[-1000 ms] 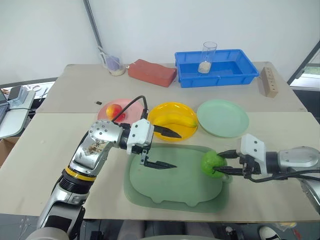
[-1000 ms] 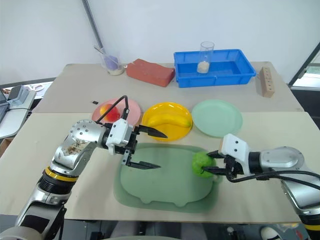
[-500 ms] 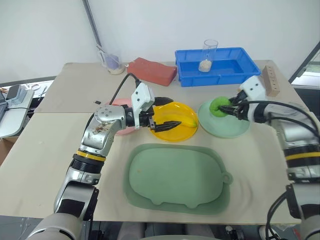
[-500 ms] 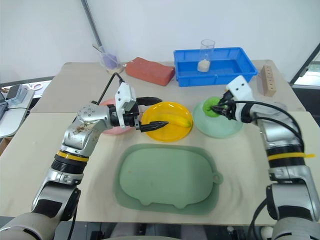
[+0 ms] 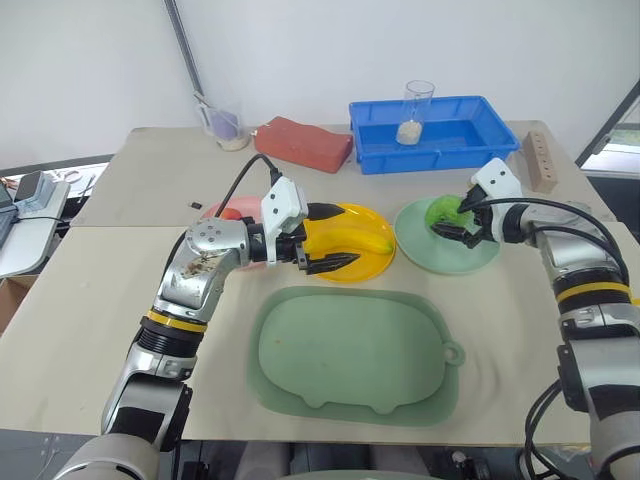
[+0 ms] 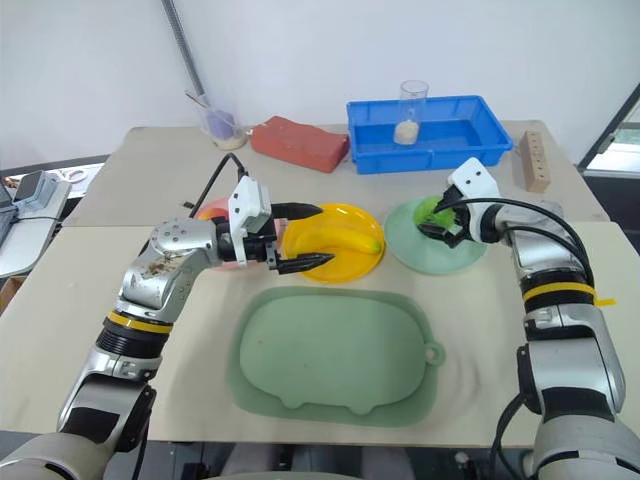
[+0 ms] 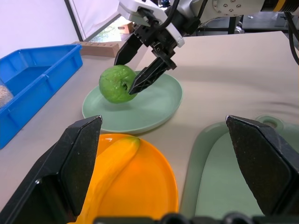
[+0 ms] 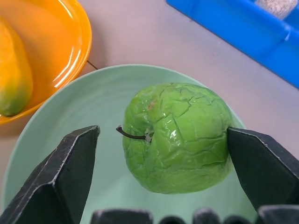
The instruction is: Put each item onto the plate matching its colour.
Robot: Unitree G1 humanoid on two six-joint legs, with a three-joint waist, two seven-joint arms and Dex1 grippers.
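Observation:
The bumpy green fruit [image 8: 180, 137] is just above the mint green plate [image 5: 450, 258]. My right gripper [image 5: 448, 217] is open, one black finger [image 8: 70, 177] on each side of the fruit. The banana [image 5: 350, 240] lies on the yellow plate [image 5: 365, 268]. My left gripper [image 5: 350, 236] hovers open just over it, pointing right. The apple [image 5: 229, 213] sits on the pink plate [image 5: 208, 214], both partly hidden behind my left arm. The left wrist view shows the green fruit [image 7: 117, 84] between the right gripper's fingers [image 7: 149, 70].
A large dull green tray [image 5: 350, 350] lies near the front edge. At the back stand a blue bin [image 5: 430, 135] with a glass [image 5: 418, 110] in it, a red block [image 5: 305, 145], a clear cup [image 5: 228, 130] and a wooden block [image 5: 538, 162].
My right arm carried the green fruit from the tray's right edge to the mint green plate and opened its fingers. My left gripper moved from over the tray to over the yellow plate.

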